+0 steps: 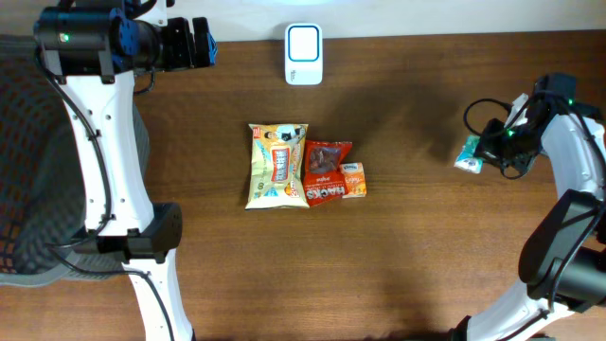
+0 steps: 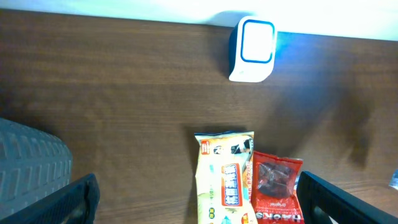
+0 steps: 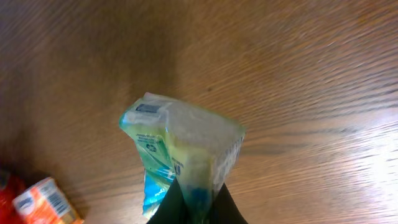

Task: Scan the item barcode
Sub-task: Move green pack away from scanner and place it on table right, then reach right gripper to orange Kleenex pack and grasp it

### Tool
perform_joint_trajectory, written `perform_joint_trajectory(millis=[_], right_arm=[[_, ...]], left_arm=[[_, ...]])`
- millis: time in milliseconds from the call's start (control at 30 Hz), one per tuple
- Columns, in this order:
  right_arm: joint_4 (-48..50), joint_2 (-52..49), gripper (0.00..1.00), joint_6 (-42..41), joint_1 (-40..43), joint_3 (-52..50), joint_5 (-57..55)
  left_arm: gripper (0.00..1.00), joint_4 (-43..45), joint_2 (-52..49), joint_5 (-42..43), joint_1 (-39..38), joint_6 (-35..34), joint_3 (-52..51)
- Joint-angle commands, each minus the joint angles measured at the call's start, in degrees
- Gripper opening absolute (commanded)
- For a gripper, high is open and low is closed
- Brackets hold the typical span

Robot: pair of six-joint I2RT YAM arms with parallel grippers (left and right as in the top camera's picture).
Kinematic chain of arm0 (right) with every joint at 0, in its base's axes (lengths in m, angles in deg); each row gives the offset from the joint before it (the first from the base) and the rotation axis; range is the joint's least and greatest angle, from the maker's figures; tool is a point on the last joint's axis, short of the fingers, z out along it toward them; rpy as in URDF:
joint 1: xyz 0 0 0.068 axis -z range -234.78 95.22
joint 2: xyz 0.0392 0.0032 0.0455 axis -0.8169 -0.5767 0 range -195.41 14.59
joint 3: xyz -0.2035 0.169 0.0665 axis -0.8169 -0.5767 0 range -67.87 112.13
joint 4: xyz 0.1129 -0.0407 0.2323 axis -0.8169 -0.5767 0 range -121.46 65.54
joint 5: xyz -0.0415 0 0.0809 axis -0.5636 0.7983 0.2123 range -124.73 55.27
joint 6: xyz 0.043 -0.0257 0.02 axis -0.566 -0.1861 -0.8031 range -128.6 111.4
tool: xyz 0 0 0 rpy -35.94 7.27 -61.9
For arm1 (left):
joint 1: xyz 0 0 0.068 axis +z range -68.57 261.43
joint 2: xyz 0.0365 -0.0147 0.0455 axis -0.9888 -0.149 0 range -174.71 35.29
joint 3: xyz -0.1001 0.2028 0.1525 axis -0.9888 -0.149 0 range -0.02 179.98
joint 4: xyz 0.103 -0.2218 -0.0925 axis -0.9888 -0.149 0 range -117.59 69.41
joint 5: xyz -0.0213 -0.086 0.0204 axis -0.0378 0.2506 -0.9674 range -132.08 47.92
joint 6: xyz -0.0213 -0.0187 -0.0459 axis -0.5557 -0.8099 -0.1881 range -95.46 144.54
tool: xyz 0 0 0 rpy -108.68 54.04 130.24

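- A white-and-blue scanner (image 1: 303, 54) sits at the far edge of the table (image 1: 417, 275), near the middle.
- Mid-table I see a snack pile: a yellow bag (image 1: 276, 166), a red packet (image 1: 325, 169) touching it, and a small orange box (image 1: 354, 180) against the red one.
- A grey mesh surface (image 1: 19, 142) fills the left edge, beside my left arm.
- Bare wood lies between the pile and the right side, and between the right gripper and the scanner.
- My right gripper (image 1: 488, 150) is clamped on the teal packet (image 1: 469, 156), well right of the pile.
- In the wrist view the packet's long axis runs straight out from the fingertips, pinched by one end.
- My left gripper (image 1: 201, 43) is spread wide, holding nothing, near the far-left corner.
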Motion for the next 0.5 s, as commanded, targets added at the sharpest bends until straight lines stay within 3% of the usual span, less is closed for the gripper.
perform_joint_trajectory(millis=[0,100,133,167,200,300,333,400,467], right_arm=[[-0.55,0.17,0.04,-0.35,-2.95,-1.97,4.44],[0.20,0.17,0.04,-0.24,-8.37,-5.40,4.39],[0.13,0.17,0.31,-0.24,-10.38,-5.86,4.39],[0.13,0.17,0.75,-0.24,-11.82,-5.92,4.07],[0.63,0.17,0.76,-0.24,-12.72,-5.92,1.95],[-0.26,0.28,0.98,-0.24,-12.85,-4.66,1.86],[-2.36,0.28,0.98,-0.13,-12.85,-3.34,3.54],[-5.38,0.28,0.94,7.87,-13.07,-0.59,15.30],[-4.92,0.28,0.77,9.53,-14.51,-0.04,20.20]], left_arm=[[0.99,-0.02,1.14,0.37,0.09,-0.33,0.68],[0.99,-0.02,1.14,0.37,0.09,-0.33,0.68],[0.99,-0.02,1.14,0.37,0.09,-0.33,0.68],[0.99,-0.02,1.14,0.37,0.09,-0.33,0.68],[0.99,-0.02,1.14,0.37,0.09,-0.33,0.68],[0.99,-0.02,1.14,0.35,0.09,-0.33,0.68],[0.99,-0.02,1.14,0.37,0.11,-0.33,0.68],[0.99,-0.02,1.14,0.37,0.09,-0.33,0.68],[0.99,-0.02,1.14,0.37,0.09,-0.33,0.68]])
